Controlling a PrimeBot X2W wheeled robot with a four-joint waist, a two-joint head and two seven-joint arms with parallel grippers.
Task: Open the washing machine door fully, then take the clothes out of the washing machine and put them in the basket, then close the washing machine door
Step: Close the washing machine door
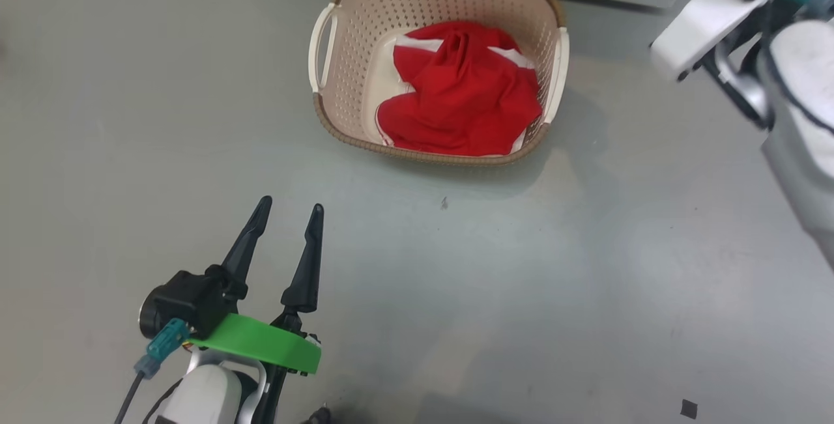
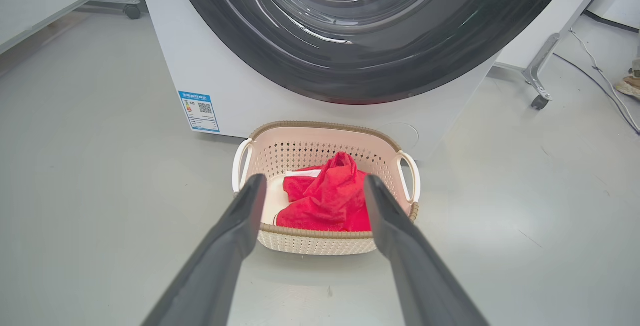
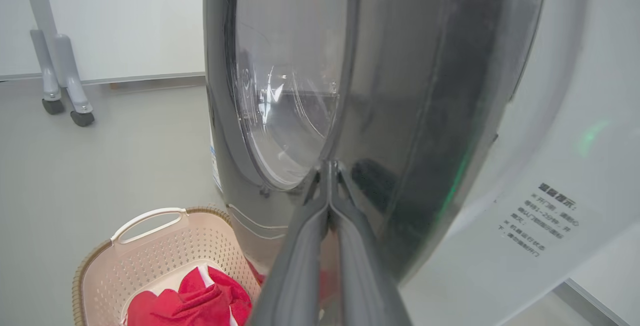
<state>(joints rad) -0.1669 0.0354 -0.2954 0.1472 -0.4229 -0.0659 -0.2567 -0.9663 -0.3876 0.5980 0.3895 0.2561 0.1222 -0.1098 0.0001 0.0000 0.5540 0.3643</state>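
Sitting on the grey floor [image 1: 130,118] before the washing machine [image 2: 225,80], the cream basket [image 1: 339,131] holds crumpled red clothes [image 1: 462,95] with white trim — left gripper [image 1: 290,206] spread wide, empty; right gripper [image 3: 328,166] pinched together, tips at the washing machine door [image 3: 400,115].

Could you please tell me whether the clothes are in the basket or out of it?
In it: the red clothes lie heaped inside the basket, below its rim.

Clothes [image 2: 325,201] in basket [image 2: 320,243], left end effector [image 2: 314,180] spread
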